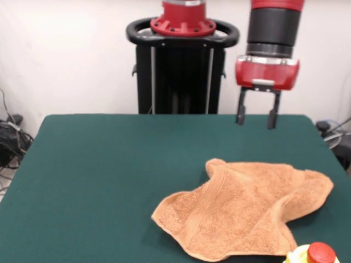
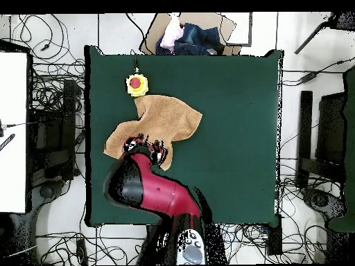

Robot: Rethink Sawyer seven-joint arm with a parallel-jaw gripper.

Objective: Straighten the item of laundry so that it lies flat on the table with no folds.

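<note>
Down at the near edge of the bench (image 1: 82,175), close to the near right corner as the front camera sees it, sits a yellow thing with a red button top (image 1: 317,254), just beside or touching the towel (image 1: 247,213). That towel is the job: it lies rumpled in the near right part of the green top, clearly not flat, with one lobe poking toward the bench's middle, another toward the right edge, and a fold line running across it. Best guess, the cloth is doubled over itself somewhere along that ridge, which is why the outline looks so lopsided. Loads of bare green off to the left and toward the far edge, so spreading that way looks easy; the right edge and the button thing leave far less room. Further back, the tool (image 1: 256,117) hangs above the bench, fingers spread fairly wide and holding nothing, well clear of the cloth. Behind that, the pedestal (image 1: 181,71).
</note>
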